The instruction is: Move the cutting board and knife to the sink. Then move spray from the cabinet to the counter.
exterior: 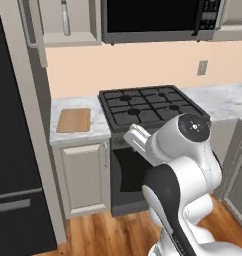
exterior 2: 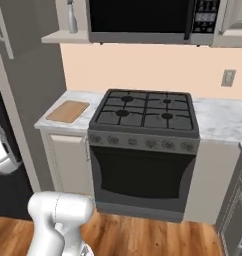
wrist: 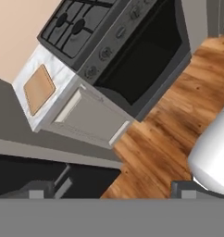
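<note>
A flat rectangular light-brown wooden cutting board [exterior: 74,120] lies on a short stretch of white marble counter [exterior: 101,120] with grey veins. The board sits near the counter's left end, closer to the front edge than the back, and nothing rests on it. Directly to the right of this counter section stands a black gas stovetop [exterior: 150,106] with four burners, above a dark-fronted oven [exterior 2: 143,172]. More marble counter continues beyond the stove's right side.

Above the left counter section, a beige wall cabinet [exterior: 73,37] stands open, and a tall slim grey spray bottle [exterior: 66,19] stands upright on its inner shelf. A black-fronted microwave [exterior: 158,17] hangs to the cabinet's right, over the stove.

The robot's hand [wrist: 111,192] is well away from the counter, high over the wooden floor [wrist: 164,134]. Its two dark fingertips [wrist: 37,190] are spread wide apart, released, with nothing between them.
</note>
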